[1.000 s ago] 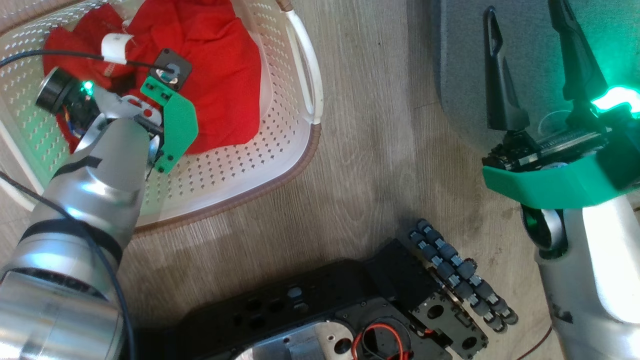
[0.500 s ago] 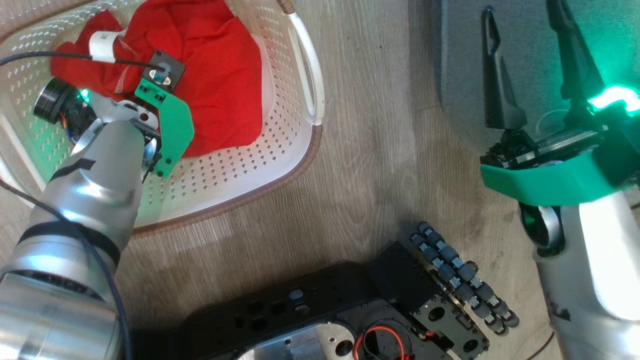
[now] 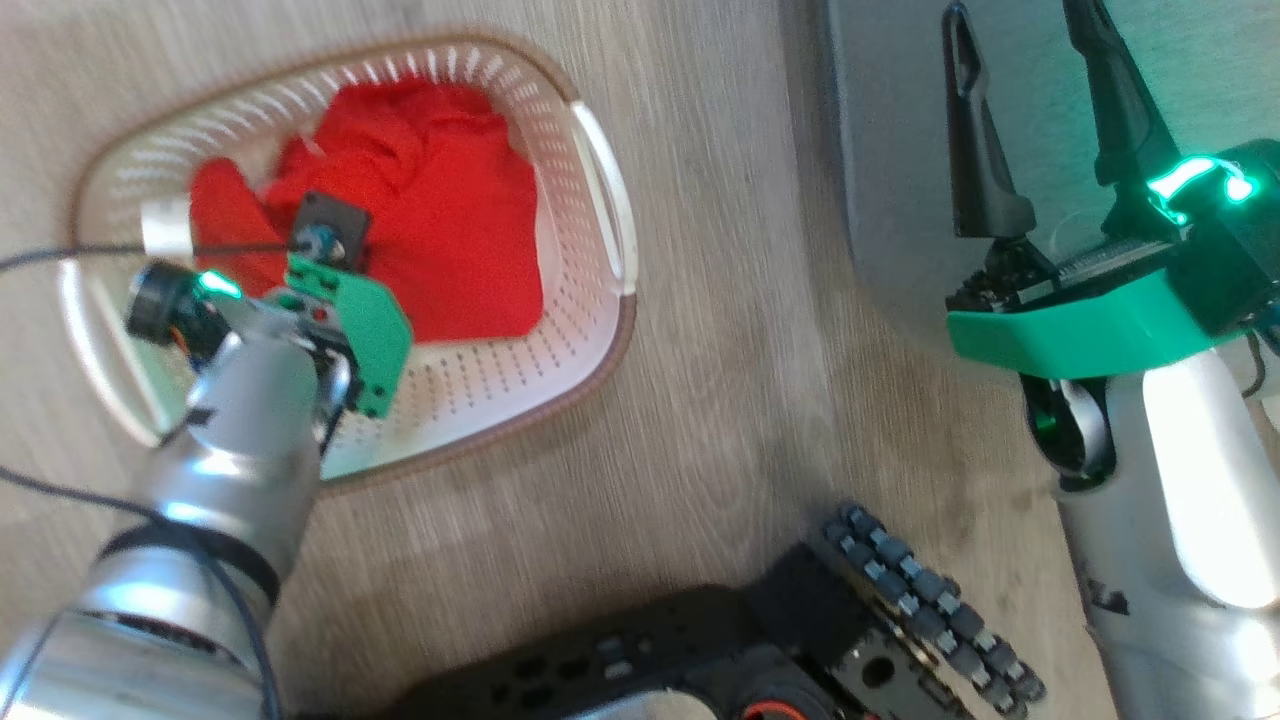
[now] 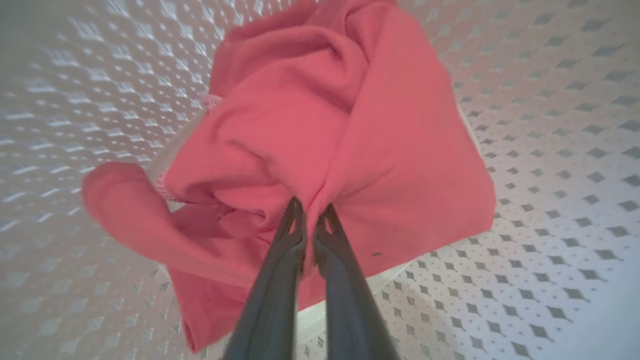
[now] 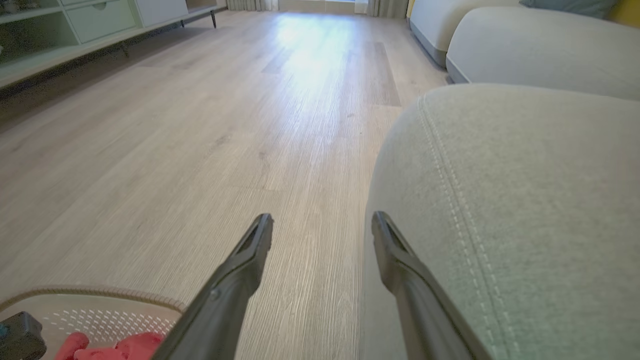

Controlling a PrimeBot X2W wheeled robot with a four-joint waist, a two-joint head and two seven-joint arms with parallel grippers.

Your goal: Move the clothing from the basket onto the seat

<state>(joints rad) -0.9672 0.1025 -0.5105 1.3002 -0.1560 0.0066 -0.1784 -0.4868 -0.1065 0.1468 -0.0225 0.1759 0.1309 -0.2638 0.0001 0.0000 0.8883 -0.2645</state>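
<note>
A: Left gripper [image 4: 310, 209]?
B: Pinched tight on clothing [image 4: 360, 130] fold at its tips, inside basket [image 4: 550, 150]. Prob soft, light, floppy; bunched fold = good hold.
A: Right gripper [image 5: 322, 220]?
B: Jaws apart, empty, seat [image 5: 525, 200] just beside.

The left gripper's [image 4: 310, 212] two long dark fingers pinch a near fold of the bright red soft fabric clothing [image 4: 350, 130], bunched inside the cream perforated plastic basket [image 4: 550, 175]; a rounded lobe juts left.
</note>
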